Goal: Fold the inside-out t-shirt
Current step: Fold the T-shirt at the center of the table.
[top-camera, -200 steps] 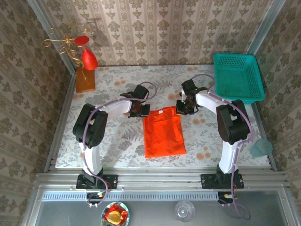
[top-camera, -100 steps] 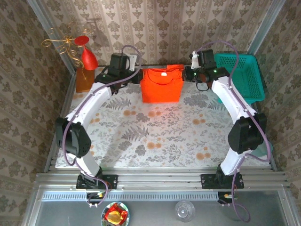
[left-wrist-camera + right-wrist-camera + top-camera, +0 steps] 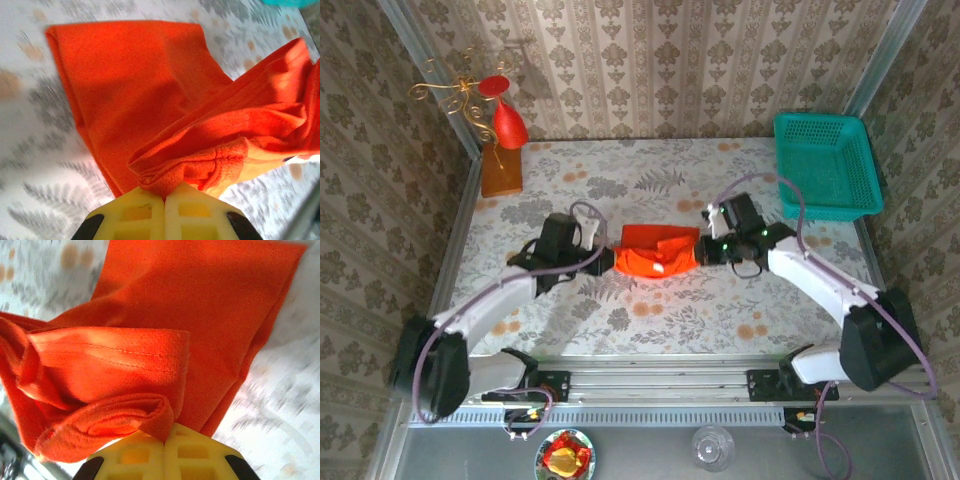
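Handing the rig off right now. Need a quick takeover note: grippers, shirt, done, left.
Left gripper: jaws shut on one side of the t-shirt.
Right gripper: jaws shut on the opposite side.
Shirt: mid-table, bunched between the two grippers, with part of it flat on the table under the lifted edge.
Done: both sides gripped, fold under way.
Left: lay the held edge down flat and release; further folds are probably needed.

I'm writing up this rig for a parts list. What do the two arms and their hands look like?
The left arm and right arm have white link shells with bulky black joint housings, and thin lilac cables loop along them. The left hand and right hand end in blocky yellow fingers with square recesses, on black bodies.
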Robot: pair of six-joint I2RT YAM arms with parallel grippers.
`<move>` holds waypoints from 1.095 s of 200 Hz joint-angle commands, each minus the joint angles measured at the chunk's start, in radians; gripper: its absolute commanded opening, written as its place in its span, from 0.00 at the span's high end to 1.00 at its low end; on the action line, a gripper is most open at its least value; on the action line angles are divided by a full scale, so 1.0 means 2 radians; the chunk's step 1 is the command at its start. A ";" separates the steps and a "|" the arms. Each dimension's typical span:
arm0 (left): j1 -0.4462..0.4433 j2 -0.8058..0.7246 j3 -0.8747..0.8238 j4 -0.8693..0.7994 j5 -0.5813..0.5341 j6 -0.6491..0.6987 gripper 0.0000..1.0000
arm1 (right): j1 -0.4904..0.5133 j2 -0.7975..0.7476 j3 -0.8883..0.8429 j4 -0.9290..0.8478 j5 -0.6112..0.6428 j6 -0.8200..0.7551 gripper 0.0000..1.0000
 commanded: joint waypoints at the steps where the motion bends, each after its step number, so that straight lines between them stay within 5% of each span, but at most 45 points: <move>1: -0.018 -0.057 -0.026 0.023 -0.026 -0.036 1.00 | 0.025 -0.048 -0.022 0.015 0.009 0.047 1.00; 29: -0.015 -0.058 -0.032 0.015 -0.047 -0.038 1.00 | 0.036 -0.040 -0.025 0.019 0.024 0.074 1.00; 81: 0.024 0.058 0.074 -0.025 -0.053 0.000 1.00 | 0.018 0.032 0.029 -0.005 0.085 0.098 1.00; 153: 0.060 0.241 0.213 -0.056 0.025 0.055 1.00 | -0.026 0.163 0.072 0.007 0.060 0.107 1.00; 219: 0.057 0.374 0.317 -0.027 0.079 0.067 1.00 | -0.046 0.191 0.053 0.028 0.064 0.114 1.00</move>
